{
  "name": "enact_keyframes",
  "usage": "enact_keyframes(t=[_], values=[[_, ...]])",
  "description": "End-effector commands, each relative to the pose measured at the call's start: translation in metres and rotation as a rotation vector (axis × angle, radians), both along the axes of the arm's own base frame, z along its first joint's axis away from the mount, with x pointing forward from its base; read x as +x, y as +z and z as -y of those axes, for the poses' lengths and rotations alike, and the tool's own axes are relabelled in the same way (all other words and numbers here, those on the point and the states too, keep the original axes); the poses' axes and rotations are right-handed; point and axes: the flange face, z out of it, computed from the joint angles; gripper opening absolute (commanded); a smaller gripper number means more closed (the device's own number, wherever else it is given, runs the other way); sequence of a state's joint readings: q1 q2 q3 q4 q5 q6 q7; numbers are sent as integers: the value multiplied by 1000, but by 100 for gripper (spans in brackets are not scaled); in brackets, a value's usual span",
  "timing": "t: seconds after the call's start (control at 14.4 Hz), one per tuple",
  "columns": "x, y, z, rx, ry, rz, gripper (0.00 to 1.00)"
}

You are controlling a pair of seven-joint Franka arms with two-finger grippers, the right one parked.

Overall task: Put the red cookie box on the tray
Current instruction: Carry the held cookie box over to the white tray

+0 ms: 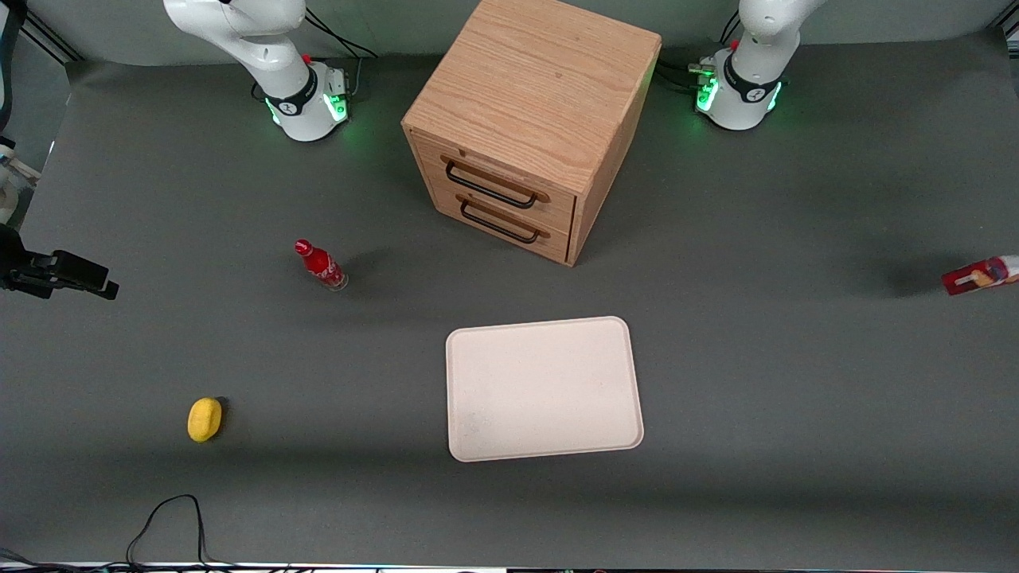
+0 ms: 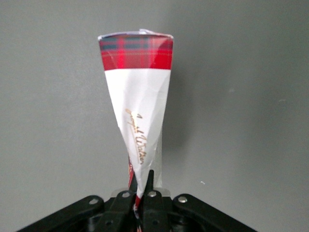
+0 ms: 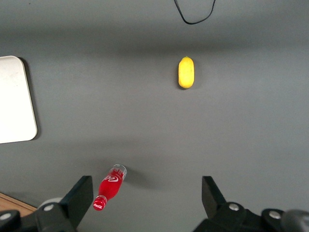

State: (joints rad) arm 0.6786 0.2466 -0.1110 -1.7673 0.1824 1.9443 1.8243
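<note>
While the tray [image 1: 544, 388] lies flat on the grey bench [image 1: 748, 382] nearest the front camera, unloaded, a yellow object [image 1: 204, 419] and a small red bottle [image 1: 321, 265] sit toward the parked arm's end. Farther off stands the wooden drawer cabinet [image 1: 529, 127]. At the working arm's end, the claw [image 2: 140, 187] is clamped on the red cookie box [image 2: 137, 106], which is held clear of the bench.

Claw [image 2: 141, 186] at working arm's table end, fingers pinched tight — gripping box [image 2: 137, 104]
</note>
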Motion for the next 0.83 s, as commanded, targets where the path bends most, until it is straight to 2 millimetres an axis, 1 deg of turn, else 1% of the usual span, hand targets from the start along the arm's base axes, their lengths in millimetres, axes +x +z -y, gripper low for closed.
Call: enact_keyframes(t=[0.0,0.07,0.14,0.21,0.35,0.49,0.63,0.7,0.76], values=[[0,87,28,6,34,-46,0],[2,116,36,3,39,-64,0],[3,138,42,9,69,-70,0],[6,152,50,15,81,-67,0],[17,163,71,22,56,-53,0],[21,164,91,19,148,-69,0],[38,162,137,30,192,-76,0],[48,162,163,37,220,-67,0],[58,162,198,47,254,-56,0]])
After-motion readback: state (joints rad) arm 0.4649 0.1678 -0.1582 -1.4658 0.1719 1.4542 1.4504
